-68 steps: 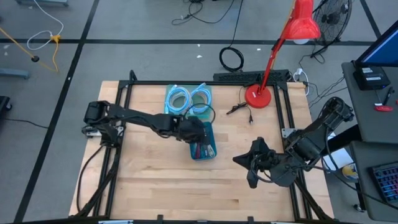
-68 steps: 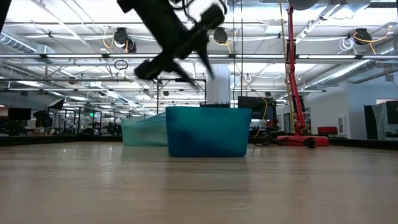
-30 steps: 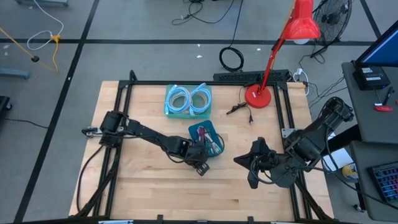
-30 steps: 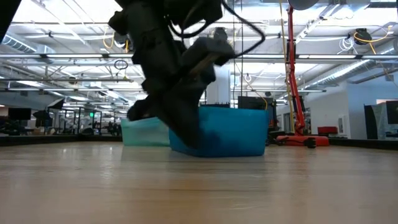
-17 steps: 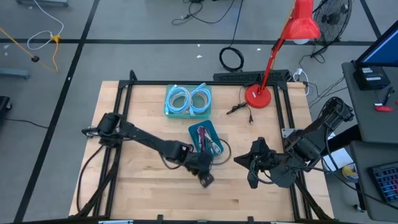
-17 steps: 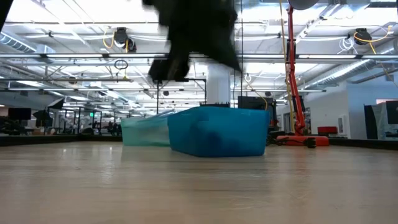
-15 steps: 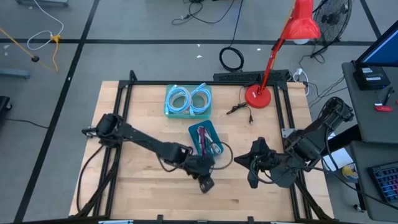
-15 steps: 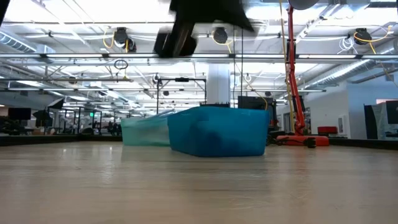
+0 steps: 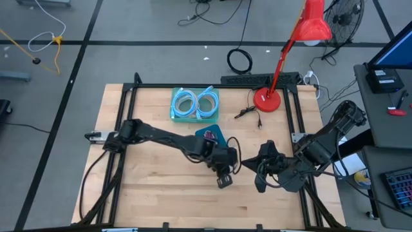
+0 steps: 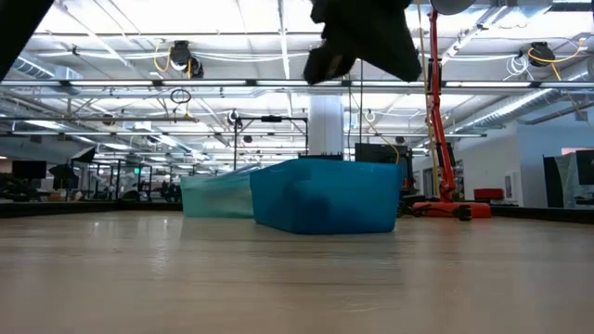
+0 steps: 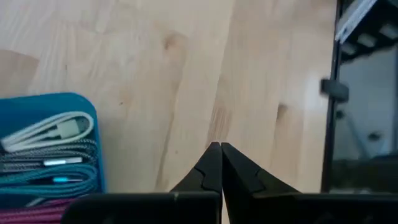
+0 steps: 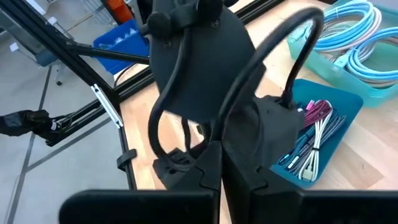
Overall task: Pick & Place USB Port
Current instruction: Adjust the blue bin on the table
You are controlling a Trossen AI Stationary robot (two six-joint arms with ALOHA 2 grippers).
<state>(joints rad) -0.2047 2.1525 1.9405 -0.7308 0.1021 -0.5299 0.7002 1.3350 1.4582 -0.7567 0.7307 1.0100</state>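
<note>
A blue bin (image 9: 209, 134) stands on the wooden table and holds several USB cables, among them a white one with its plug (image 11: 62, 130). In the low view the blue bin (image 10: 325, 197) rests flat on its base. My left gripper (image 9: 224, 182) hangs shut above bare wood, to the near right of the bin, with nothing between its fingers (image 11: 216, 149). My right gripper (image 9: 248, 166) waits shut just to the right of it, pointing at the left arm's wrist (image 12: 205, 56).
A teal bin (image 9: 194, 103) with coiled light-blue cables stands behind the blue one. A red lamp's base (image 9: 267, 98) and a small black cable (image 9: 248, 113) sit at the far right. Black frame rails (image 9: 302, 122) edge the table. Bare wood (image 9: 167, 193) lies near the front.
My left gripper has gone from above the blue bin toward the table's front edge and rolled about its own axis. It has shut and carries nothing. The bin has been turned.
</note>
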